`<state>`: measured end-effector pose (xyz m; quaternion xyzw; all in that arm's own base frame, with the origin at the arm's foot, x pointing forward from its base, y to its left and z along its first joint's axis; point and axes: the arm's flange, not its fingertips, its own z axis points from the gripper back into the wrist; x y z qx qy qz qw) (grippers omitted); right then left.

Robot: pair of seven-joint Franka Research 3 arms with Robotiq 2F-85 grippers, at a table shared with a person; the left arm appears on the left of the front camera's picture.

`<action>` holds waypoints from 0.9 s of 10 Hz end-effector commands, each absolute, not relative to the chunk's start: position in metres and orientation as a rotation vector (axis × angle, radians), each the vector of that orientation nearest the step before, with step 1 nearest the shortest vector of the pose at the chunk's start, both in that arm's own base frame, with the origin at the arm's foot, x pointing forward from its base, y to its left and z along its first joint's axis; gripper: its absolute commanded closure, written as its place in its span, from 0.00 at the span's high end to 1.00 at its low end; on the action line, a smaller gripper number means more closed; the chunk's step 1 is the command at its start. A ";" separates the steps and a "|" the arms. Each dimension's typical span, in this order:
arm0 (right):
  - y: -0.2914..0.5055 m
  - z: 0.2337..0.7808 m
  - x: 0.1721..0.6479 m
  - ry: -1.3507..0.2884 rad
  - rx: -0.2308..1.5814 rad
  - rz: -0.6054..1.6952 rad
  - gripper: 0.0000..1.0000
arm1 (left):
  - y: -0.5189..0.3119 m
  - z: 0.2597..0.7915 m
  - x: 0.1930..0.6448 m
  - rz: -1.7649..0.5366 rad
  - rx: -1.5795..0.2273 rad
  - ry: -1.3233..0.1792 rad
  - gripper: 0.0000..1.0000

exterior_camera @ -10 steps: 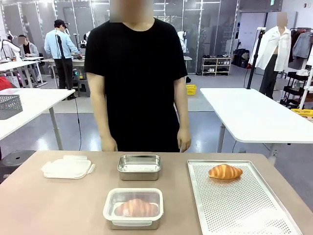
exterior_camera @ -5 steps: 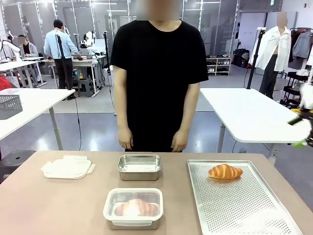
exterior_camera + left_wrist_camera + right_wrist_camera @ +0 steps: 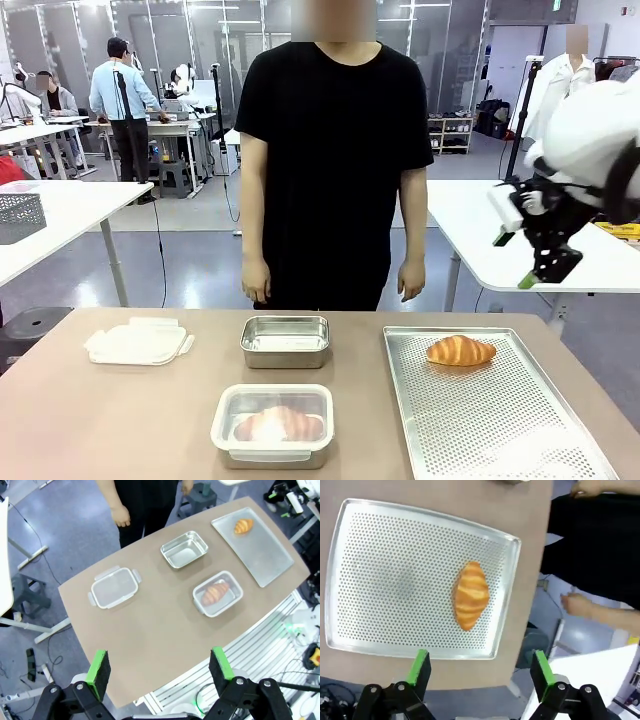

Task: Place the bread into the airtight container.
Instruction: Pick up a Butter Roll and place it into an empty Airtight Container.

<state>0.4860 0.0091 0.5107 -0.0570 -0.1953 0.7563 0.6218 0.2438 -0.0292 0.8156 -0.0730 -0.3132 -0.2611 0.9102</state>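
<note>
The bread (image 3: 470, 596), a single croissant, lies directly beyond the right gripper (image 3: 480, 667), whose green-padded fingers stand spread wide with nothing between them, high above the perforated tray (image 3: 380, 580) the croissant rests on. That is the change. A second ago the right arm was absent from the front view, half a second ago only a blur showed at the picture's right edge, and now the arm hangs well above the tray's far right corner. Nothing on the table has moved in that time; the person at the far side has merely shifted sideways, with hands hanging down and clear of the table. I take this as the start of the approach, with the pick not yet made. The gripper has to come down and close across the croissant, gently, since the pastry would probably crush. The left gripper (image 3: 159, 666) is also spread and empty, high above the near edge of the table (image 3: 150, 635). Just left of the tray sits the open steel container (image 3: 285, 340), empty and the likely destination. Its loose lid (image 3: 137, 341) lies farther left. Nearer the robot, a lidded container (image 3: 272, 425) already holds another croissant.
</note>
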 end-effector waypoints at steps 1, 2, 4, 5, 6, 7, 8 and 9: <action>0.018 0.490 0.505 -0.341 -0.091 1.674 1.00 | -0.029 0.818 0.244 -0.544 -0.151 -0.645 1.00; 0.024 0.470 0.508 -0.302 -0.092 1.647 1.00 | -0.029 0.818 0.244 -0.544 -0.151 -0.645 1.00; 0.035 0.433 0.514 -0.255 -0.111 1.627 1.00 | -0.029 0.818 0.244 -0.544 -0.151 -0.645 1.00; 0.041 0.422 0.520 -0.252 -0.089 1.634 1.00 | -0.029 0.818 0.244 -0.544 -0.151 -0.645 1.00; 0.045 0.413 0.530 -0.259 -0.089 1.615 1.00 | -0.029 0.818 0.244 -0.544 -0.151 -0.645 1.00; 0.052 0.403 0.535 -0.251 -0.077 1.604 1.00 | -0.029 0.818 0.244 -0.544 -0.151 -0.645 1.00; 0.056 0.395 0.539 -0.244 -0.053 1.590 1.00 | -0.029 0.818 0.244 -0.544 -0.151 -0.645 1.00; 0.058 0.390 0.540 -0.218 -0.048 1.595 1.00 | -0.029 0.818 0.244 -0.544 -0.151 -0.645 1.00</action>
